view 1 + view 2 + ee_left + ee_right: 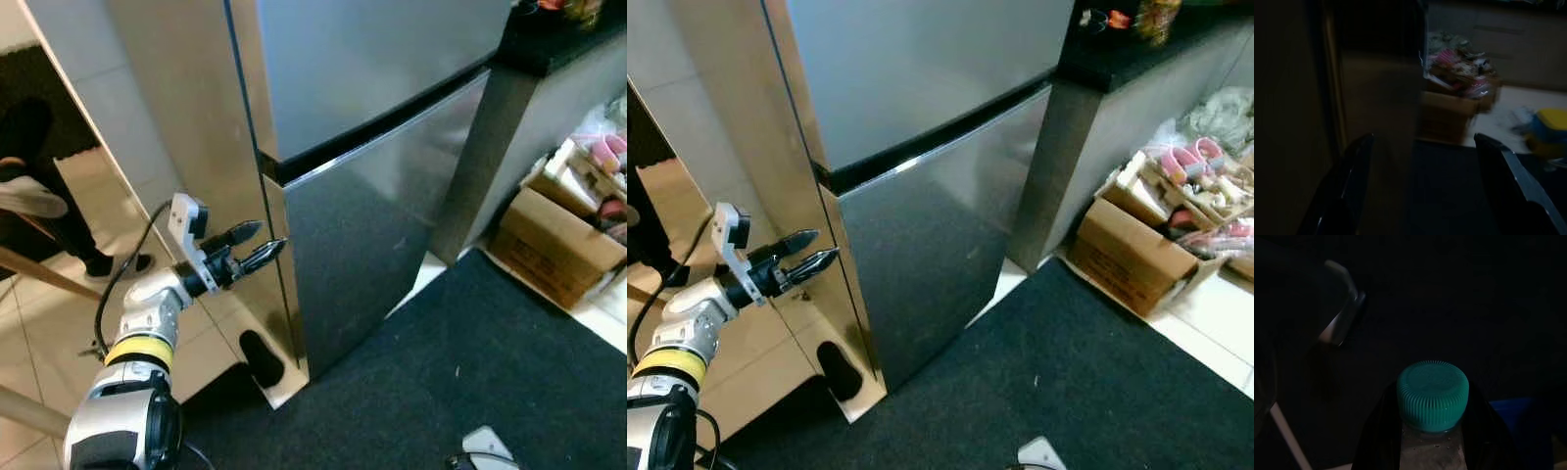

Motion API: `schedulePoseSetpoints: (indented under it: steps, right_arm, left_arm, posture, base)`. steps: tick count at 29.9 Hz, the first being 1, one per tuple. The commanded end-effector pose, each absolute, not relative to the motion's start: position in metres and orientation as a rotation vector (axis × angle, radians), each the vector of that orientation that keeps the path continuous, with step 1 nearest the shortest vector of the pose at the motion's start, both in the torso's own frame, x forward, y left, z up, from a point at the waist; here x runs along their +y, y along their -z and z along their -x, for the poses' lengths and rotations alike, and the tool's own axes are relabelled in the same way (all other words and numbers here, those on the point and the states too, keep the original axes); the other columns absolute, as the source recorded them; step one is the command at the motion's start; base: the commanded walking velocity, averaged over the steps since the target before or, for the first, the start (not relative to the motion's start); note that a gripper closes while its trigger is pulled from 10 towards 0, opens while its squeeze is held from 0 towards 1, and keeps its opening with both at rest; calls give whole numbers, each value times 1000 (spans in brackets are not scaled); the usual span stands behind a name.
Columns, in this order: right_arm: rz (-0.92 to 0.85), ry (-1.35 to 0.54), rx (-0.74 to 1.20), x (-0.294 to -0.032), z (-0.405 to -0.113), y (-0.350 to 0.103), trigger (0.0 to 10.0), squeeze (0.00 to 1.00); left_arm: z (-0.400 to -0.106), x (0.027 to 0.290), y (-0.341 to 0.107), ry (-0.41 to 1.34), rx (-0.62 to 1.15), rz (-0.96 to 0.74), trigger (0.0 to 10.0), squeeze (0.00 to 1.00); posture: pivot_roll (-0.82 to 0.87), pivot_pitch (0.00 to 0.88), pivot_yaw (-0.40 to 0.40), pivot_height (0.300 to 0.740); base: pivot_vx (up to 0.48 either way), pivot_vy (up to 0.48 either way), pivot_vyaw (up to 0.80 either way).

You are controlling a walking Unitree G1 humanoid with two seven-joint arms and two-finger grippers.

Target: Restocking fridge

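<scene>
Unlabelled, green-capped bottle [1432, 404] in right claw [1432, 440]

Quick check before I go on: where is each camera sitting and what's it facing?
Left eye view: on the head, looking down at the closed fridge; left gripper reaches its left edge.
Right eye view: same head, same fridge, same arm; cardboard box to the right.
Left wrist view: along its open fingers, facing that box past the fridge's side.
Right wrist view: dark; fingers hold a teal-capped bottle.

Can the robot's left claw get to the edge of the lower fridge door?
Probably yes. The left claw is open right beside the lower fridge door edge, with nothing visible between them.
</scene>
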State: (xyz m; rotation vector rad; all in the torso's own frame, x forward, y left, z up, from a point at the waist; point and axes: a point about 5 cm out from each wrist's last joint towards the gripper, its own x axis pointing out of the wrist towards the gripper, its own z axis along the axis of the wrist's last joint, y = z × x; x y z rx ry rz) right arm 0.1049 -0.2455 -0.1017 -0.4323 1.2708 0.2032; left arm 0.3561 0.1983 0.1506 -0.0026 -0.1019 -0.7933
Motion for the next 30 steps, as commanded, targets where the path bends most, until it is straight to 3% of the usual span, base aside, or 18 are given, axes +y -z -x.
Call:
schedulePoseSetpoints:
  steps: [1, 11, 26, 30]
  right_arm:
    - [442, -208, 1275, -247, -99, 103, 10000, 0]
    - [439, -201, 1275, -250, -92, 103, 10000, 0]
    - [446, -192, 1261, -256, -95, 101, 10000, 0]
    - [443, -195, 1257, -254, -96, 101, 10000, 0]
  left_arm:
    - [-357, 188, -142, 782, -74, -28, 10000, 0]
    - [-368, 156, -150, 791, -98, -58, 10000, 0]
    - [-381, 151, -174, 670, -185, -3, 10000, 0]
    - [-380, 138, -178, 792, -206, 70, 10000, 0]
  posture:
    - [-95, 106, 38, 740]
    - [-124, 156, 46, 740]
    - [-136, 166, 46, 740]
    - [-134, 165, 46, 740]
  base:
    - [0, 0, 0]
    - [0, 0, 0]
    - [0, 0, 0]
    - [0, 0, 0]
